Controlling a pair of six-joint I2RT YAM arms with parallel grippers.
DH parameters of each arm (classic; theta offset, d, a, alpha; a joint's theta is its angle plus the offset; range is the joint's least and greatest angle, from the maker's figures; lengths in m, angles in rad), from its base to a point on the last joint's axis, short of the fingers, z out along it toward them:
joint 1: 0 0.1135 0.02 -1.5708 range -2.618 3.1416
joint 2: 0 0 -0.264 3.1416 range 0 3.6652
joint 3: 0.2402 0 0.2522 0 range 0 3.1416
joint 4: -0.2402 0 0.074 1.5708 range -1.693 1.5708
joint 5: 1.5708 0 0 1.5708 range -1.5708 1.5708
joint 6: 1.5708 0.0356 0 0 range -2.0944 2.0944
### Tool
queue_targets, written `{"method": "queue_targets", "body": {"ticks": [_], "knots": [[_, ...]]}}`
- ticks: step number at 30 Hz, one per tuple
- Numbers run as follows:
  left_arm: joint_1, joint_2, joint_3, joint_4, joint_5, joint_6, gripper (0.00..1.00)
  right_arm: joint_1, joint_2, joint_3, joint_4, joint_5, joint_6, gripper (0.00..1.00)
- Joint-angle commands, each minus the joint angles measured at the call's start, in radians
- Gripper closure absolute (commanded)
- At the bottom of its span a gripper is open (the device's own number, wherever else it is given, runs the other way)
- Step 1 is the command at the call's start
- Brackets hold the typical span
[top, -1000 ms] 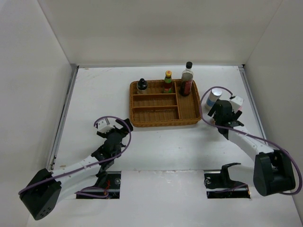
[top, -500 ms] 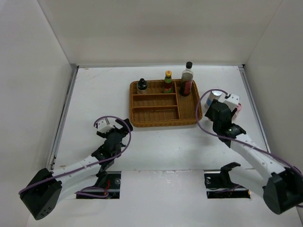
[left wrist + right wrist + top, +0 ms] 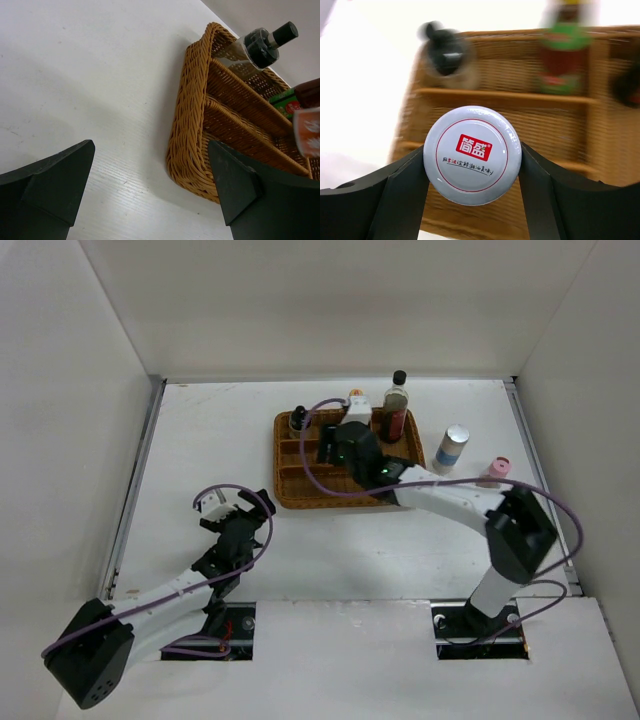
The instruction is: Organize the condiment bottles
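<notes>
while right jaws are gripping white-lidded jar (image 3: 472,155) over tray (image 3: 193,125) | left jaws gaping | jar risking tipping on divider (image 3: 510,96)

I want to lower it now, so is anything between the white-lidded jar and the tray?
Nothing visible does. The right gripper holds the white-lidded jar over bare rows of the wicker tray; the squat black-capped bottle and yellow-capped bottle stand in the far row. Directly beneath is hidden.

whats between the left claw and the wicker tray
Bare white table only, per the left wrist view, between the open left claw and brown wicker tray.
</notes>
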Motion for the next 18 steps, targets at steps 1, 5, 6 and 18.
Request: {"method": "queue_targets", "body": {"ticks": [1, 5, 6, 18], "knots": [[0.011, -0.014, -0.016, 0.035, 0.006, -0.022, 0.00, 0.043, 0.102, 0.183, 0.185, -0.065, -0.047, 0.48], [0.008, -0.034, -0.024, 0.038, 0.006, -0.025, 0.00, 0.049, 0.240, 0.315, 0.190, -0.079, -0.060, 0.48], [0.005, -0.025, -0.024, 0.041, 0.006, -0.025, 0.00, 0.049, 0.263, 0.336, 0.188, -0.079, -0.064, 0.48], [-0.003, -0.010, -0.022, 0.048, 0.003, -0.027, 0.00, 0.052, 0.395, 0.392, 0.254, -0.043, -0.064, 0.48]]}}
